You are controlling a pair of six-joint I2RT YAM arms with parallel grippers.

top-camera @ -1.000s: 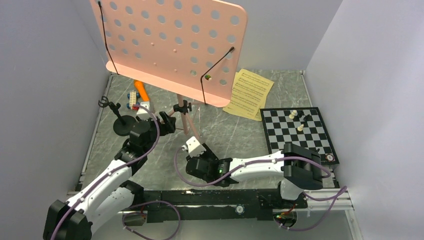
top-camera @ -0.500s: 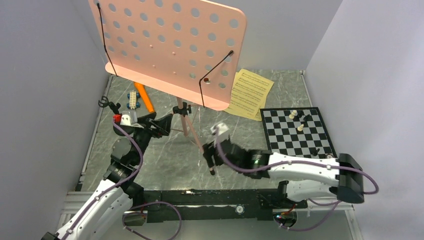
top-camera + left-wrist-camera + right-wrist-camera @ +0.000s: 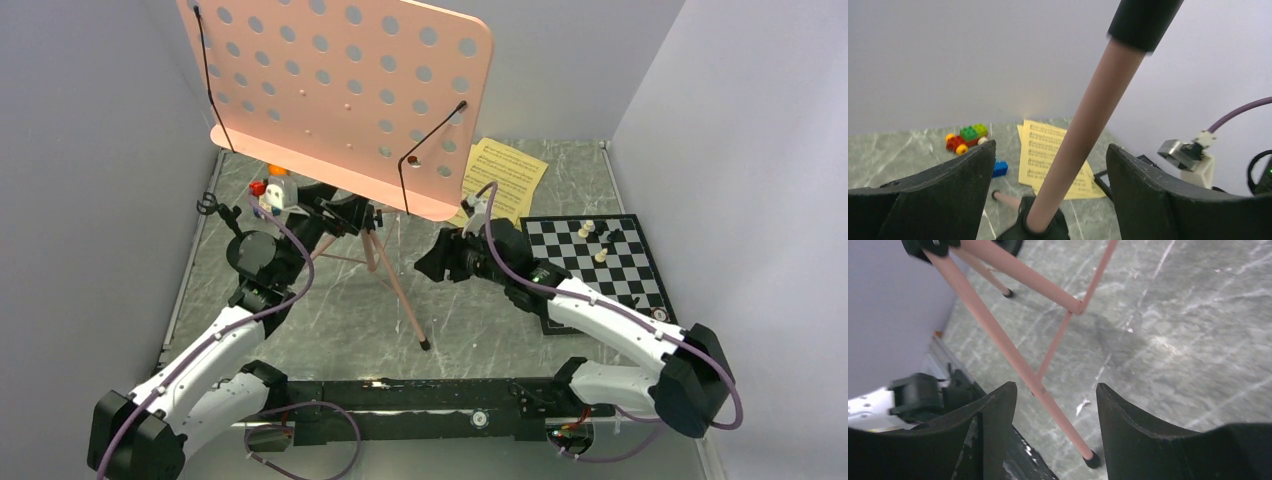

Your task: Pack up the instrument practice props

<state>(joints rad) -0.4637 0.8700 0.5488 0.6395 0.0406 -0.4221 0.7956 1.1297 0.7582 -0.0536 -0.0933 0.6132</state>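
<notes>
Tabletop (image 3: 470,310): grey, marble-veined.
- Centre: pink tripod legs (image 3: 400,295) of the music stand stand on it, with one black-tipped foot toward 6 o'clock.
- 1 o'clock: yellow sheet-music pages (image 3: 505,180) lie flat, slightly fanned, near corner just beside the chessboard.
- 3 o'clock: black-and-white chessboard (image 3: 610,275), flat, near the right wall.
- 10 o'clock: black mic stand (image 3: 210,206), base mostly hidden.
- 11 o'clock: orange microphone (image 3: 278,171), only a tip showing.
- Left wrist view: coloured toy blocks (image 3: 965,137) near the sheets, by the far wall.
</notes>
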